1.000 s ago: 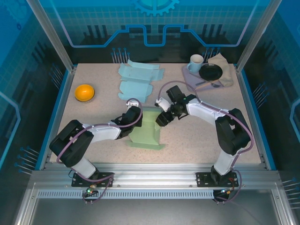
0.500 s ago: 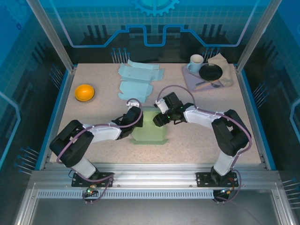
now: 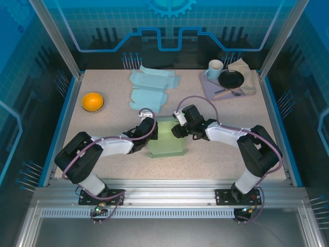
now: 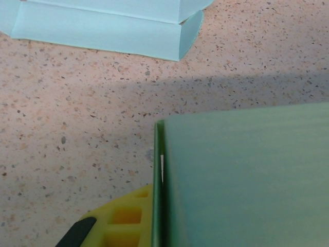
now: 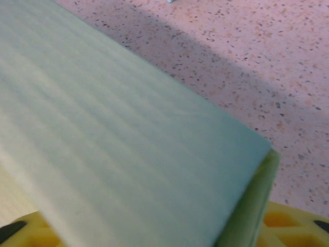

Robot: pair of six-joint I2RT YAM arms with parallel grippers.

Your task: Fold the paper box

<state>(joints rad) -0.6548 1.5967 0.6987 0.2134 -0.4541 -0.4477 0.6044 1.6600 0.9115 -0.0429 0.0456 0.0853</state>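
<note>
Nearest the arm bases lies a bare stretch of the speckled tabletop (image 3: 221, 157). Past it, at mid-tabletop, stands the green paper box (image 3: 167, 138), partly formed, with both arms reaching in from either side. The left end effector (image 3: 145, 135) is at the box's left wall and is clenched on it: in the left wrist view a yellow finger (image 4: 126, 218) lies flat against the edge of the green panel, with the panel running up between the jaws. The right end effector (image 3: 176, 131) is at the box's upper right corner. In the right wrist view a broad green panel crosses between its yellow fingers (image 5: 295, 224), but I cannot tell whether they are pinching it or merely straddling it. Farther back, flat light-blue paper sheets (image 3: 151, 87) lie unfolded just beyond the box, with an orange bowl (image 3: 93, 101) well off to the left. At the far right corner are a black plate (image 3: 231, 78), a white mug (image 3: 215, 67) and a beige cloth (image 3: 247, 72).
</note>
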